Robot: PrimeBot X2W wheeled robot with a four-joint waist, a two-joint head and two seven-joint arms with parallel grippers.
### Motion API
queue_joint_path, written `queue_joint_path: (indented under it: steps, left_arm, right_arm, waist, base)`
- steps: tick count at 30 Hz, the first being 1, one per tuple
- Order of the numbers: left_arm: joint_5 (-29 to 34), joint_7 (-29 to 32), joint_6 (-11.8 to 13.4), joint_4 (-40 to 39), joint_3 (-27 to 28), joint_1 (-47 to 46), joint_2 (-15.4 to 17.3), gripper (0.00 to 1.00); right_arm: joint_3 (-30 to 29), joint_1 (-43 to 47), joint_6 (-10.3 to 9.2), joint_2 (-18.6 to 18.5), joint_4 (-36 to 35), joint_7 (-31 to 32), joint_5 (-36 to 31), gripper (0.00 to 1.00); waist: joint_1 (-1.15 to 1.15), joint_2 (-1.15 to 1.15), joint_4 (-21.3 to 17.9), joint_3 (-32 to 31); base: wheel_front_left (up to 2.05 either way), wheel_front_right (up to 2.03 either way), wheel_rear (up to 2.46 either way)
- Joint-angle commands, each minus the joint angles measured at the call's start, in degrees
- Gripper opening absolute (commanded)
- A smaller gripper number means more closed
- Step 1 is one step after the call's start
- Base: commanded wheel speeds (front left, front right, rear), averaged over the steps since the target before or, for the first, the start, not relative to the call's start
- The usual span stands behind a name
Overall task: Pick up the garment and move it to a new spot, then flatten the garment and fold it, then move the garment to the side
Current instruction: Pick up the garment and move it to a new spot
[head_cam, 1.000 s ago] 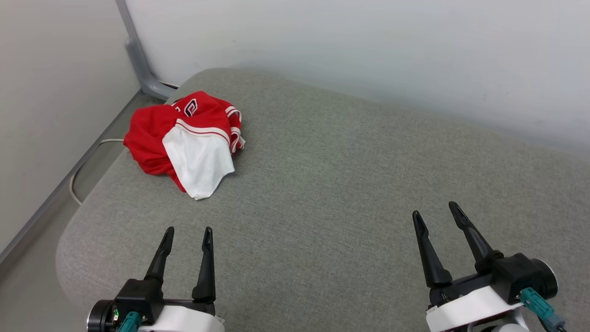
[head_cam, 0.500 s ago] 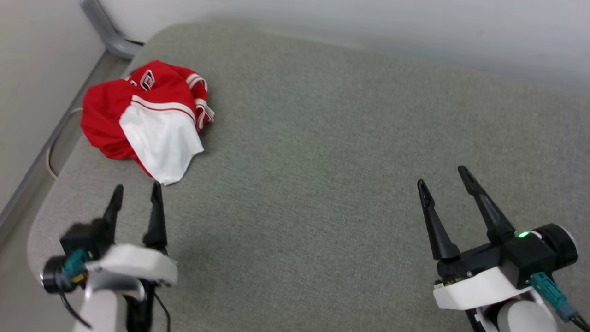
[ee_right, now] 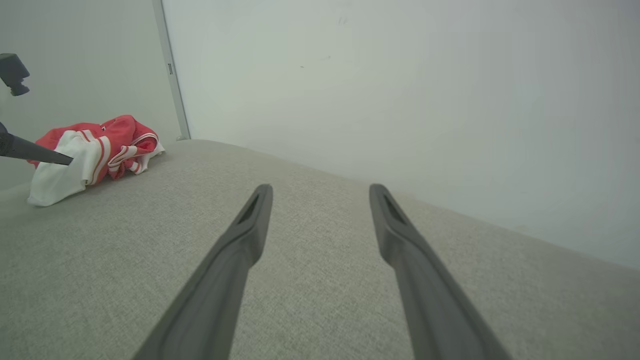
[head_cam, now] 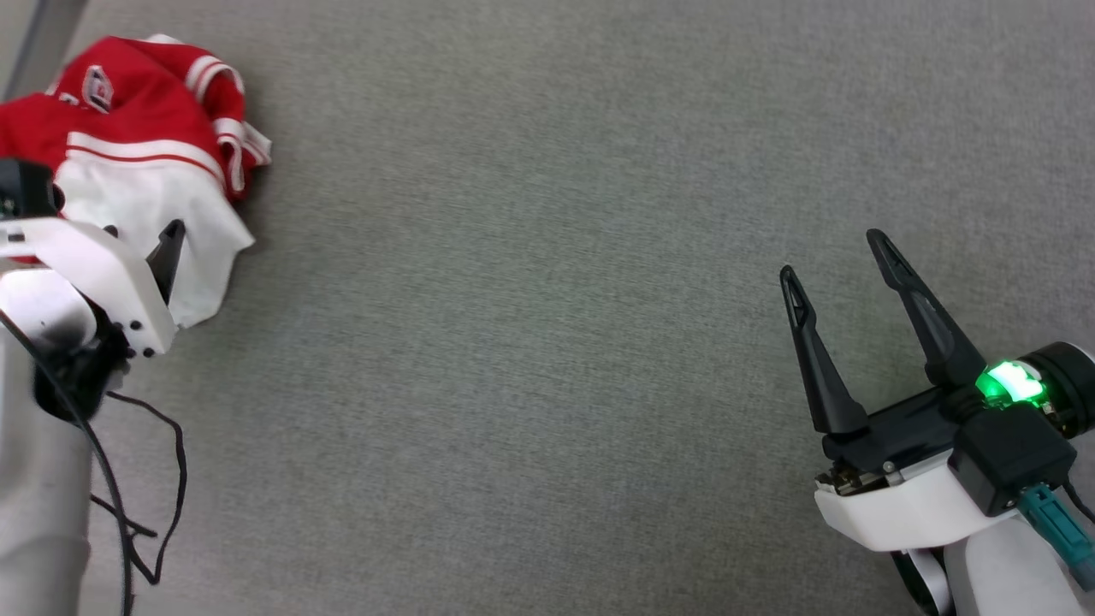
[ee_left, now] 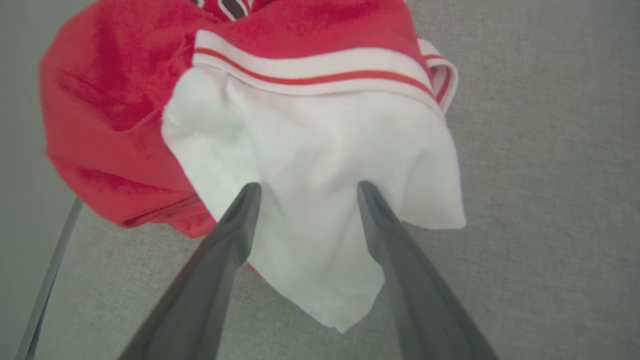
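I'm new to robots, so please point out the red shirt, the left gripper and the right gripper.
red shirt (ee_left: 325, 125), left wrist view, on its white sleeve.
left gripper (ee_left: 308, 185), left wrist view, midway between its fingertips.
right gripper (head_cam: 831, 252), head view, midway between its fingertips.

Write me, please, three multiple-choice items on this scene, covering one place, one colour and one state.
1. In the head view, where does the crumpled red and white shirt lie on the grey fabric cushion? A. upper left B. centre C. lower right
2. What colour is the cloth between the fingers of the left gripper? A. black B. white C. blue
3. How is the right gripper? A. shut on the shirt B. shut, empty C. open over bare cushion

Answers: 1 A, the shirt sits in that view's upper left corner. 2 B, the left wrist view shows the white sleeve there. 3 C, its fingers stand apart, far from the shirt.
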Motion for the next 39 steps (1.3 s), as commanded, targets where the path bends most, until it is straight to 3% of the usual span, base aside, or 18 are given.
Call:
queue_joint_path:
  steps: [1,5,13,14,16,24,33,39]
  left_arm:
    - [-1.46,1.75,-0.06,0.5,-0.54,-1.75,1.14,1.0]
    - [-3.52,5.71,-0.02,2.38,-1.64,-3.97,4.22,1.0]
    - [-5.62,9.69,-0.03,7.11,-3.04,-5.62,4.9,1.0]
    - [-6.21,10.77,-0.03,8.07,-3.53,-5.29,4.63,0.93]
    - [-7.6,12.47,-0.04,9.3,-4.46,-4.58,4.15,0.0]
    - [-10.45,8.97,-0.12,9.77,-5.07,-3.63,6.22,0.0]
    - [-6.11,-2.12,-0.04,4.68,-6.38,-7.36,10.24,0.0]
    - [-3.04,-5.29,-0.04,-2.27,-10.0,-10.24,10.35,0.0]
  right_arm:
    - [0.12,-0.99,-0.04,-0.29,-0.35,-0.12,-0.33,1.0]
    - [0.32,-1.29,-0.04,-0.12,-0.65,-0.12,-0.43,1.0]
    - [0.23,-1.86,-0.04,-0.32,-0.52,-0.12,-0.83,1.0]
    - [0.26,-1.94,-0.04,-0.38,-0.4,-0.12,-0.9,1.0]
    - [0.3,-2.07,-0.04,-0.29,-0.2,-0.12,-0.94,1.0]
    - [-0.12,-1.91,-0.04,0.74,1.54,-0.12,-0.76,1.0]
    - [-0.58,-0.58,-0.04,2.64,4.0,-0.12,0.3,1.0]
    - [-1.93,0.74,-0.04,3.83,5.28,-0.12,0.67,1.0]
  waist:
    - [-0.01,0.0,-2.02,2.25]
    - [-0.01,0.0,-3.62,4.02]
    - [-0.01,0.0,-5.28,5.89]
    - [-0.01,0.0,-5.4,5.96]
    - [-0.01,0.0,-5.67,5.95]
    - [-0.01,0.0,-5.89,2.84]
    - [-0.01,0.0,-6.51,-5.14]
    - [-0.01,0.0,-7.75,-9.88]
  base:
    - [0.0,0.0,0.0]
    - [0.0,0.0,0.0]
    - [0.0,0.0,0.0]
    - [0.0,0.0,0.0]
    - [0.0,0.0,0.0]
    - [0.0,0.0,0.0]
    - [0.0,0.0,0.0]
    - [0.0,0.0,0.0]
